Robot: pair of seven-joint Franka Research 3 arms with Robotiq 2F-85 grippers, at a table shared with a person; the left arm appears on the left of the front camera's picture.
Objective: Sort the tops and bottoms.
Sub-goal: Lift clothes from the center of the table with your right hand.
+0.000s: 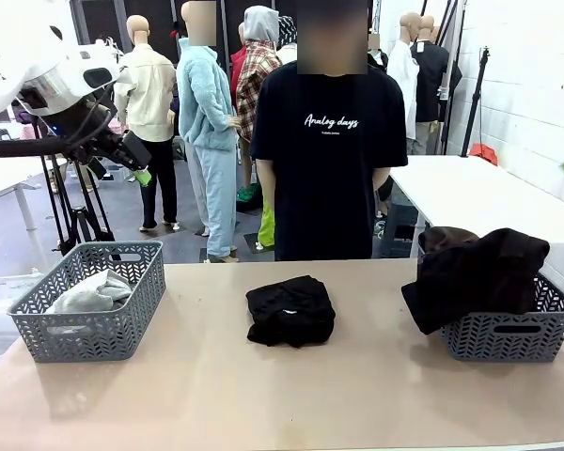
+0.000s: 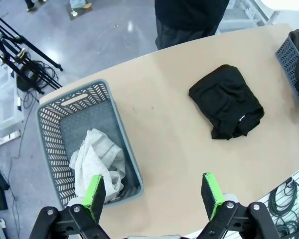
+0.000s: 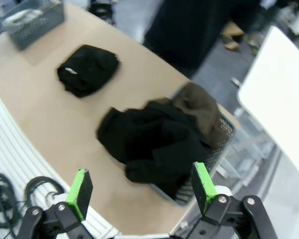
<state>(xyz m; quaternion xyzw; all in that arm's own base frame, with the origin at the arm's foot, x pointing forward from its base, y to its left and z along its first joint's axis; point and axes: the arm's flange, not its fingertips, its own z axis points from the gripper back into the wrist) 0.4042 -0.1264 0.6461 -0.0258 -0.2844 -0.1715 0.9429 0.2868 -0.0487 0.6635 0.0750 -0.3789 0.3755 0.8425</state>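
Tan table – two grey baskets, folded black garment between

Count on the beige table: two grey lattice baskets, one at the left end and one at the right end. Garments: one light grey cloth lying in the left basket; one folded black garment on the bare table between the baskets; in the right basket a heap of black cloth with one dark brown piece among it, the number of black pieces in the heap not separable. One person in a black T-shirt stands at the far side; two grippers, left and right.
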